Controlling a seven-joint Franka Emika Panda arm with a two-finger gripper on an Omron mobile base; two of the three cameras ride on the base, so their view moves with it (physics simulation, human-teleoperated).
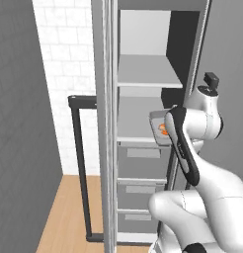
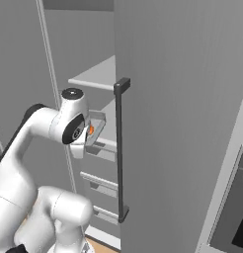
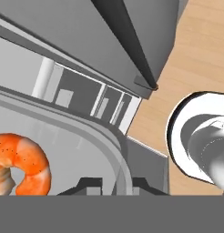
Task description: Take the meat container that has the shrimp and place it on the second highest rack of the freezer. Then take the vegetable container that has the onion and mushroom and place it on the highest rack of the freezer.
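At the open freezer (image 1: 143,99), the meat tray (image 1: 158,127) hung level with the second shelf from the top (image 1: 138,123), its far end just over that shelf's front edge. The gripper (image 3: 117,183) was pinched on the tray's near rim — in the hand view the two dark tips sat either side of the thin grey wall, close together. The shrimp (image 3: 20,164) lay loose on the tray floor, touching nothing else.

By my judgement the tray was light and stiff, so a one-sided rim hold would carry it, though it could tip about that pinch. The shrimp looked smooth and free to slide — tilting or a jolt might roll it toward the low side. Keeping the tray flat mattered more than grip strength.
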